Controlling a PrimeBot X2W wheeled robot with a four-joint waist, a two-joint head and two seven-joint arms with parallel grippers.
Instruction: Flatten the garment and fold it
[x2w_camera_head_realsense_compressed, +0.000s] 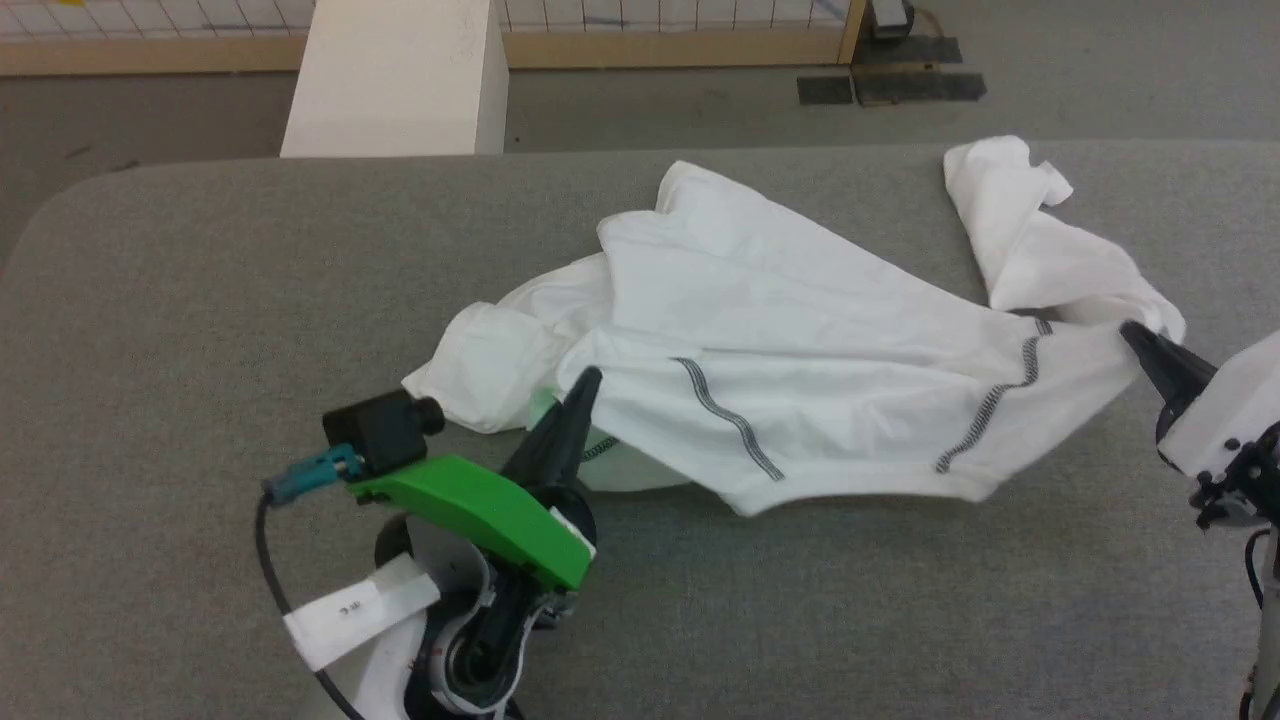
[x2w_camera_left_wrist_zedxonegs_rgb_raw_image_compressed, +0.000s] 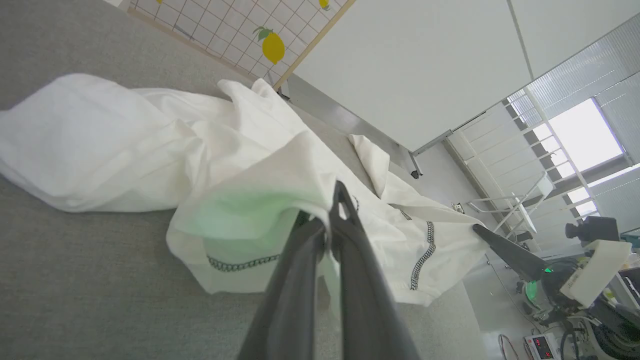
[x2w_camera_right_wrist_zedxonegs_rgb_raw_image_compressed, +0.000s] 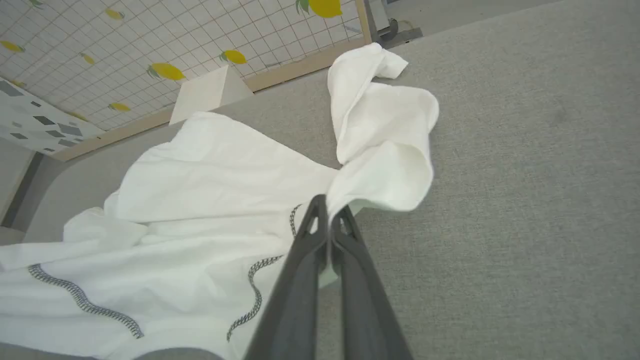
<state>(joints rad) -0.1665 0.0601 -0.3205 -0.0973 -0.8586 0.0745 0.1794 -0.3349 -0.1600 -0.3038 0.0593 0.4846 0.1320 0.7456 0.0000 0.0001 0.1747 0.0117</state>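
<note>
The garment (x2w_camera_head_realsense_compressed: 800, 330) is a white shirt with dark zigzag stitching, lying crumpled across the middle and right of the grey table (x2w_camera_head_realsense_compressed: 200, 300). My left gripper (x2w_camera_head_realsense_compressed: 585, 385) is at its lower left corner, shut on a fold of the cloth. In the left wrist view the fabric (x2w_camera_left_wrist_zedxonegs_rgb_raw_image_compressed: 150, 140) is pinched between the closed fingers (x2w_camera_left_wrist_zedxonegs_rgb_raw_image_compressed: 336, 210). My right gripper (x2w_camera_head_realsense_compressed: 1135, 335) is at the shirt's right end, shut on the cloth edge near a stitched seam. The right wrist view has the garment (x2w_camera_right_wrist_zedxonegs_rgb_raw_image_compressed: 210, 180) spreading left from the closed tips (x2w_camera_right_wrist_zedxonegs_rgb_raw_image_compressed: 327, 215), with a twisted sleeve beyond them.
A rigid white box (x2w_camera_head_realsense_compressed: 400, 80) stands on the floor just past the table's far edge. Behind it runs a wood-framed grid panel (x2w_camera_head_realsense_compressed: 650, 45). Bare grey table surface lies in front of the shirt and to its left.
</note>
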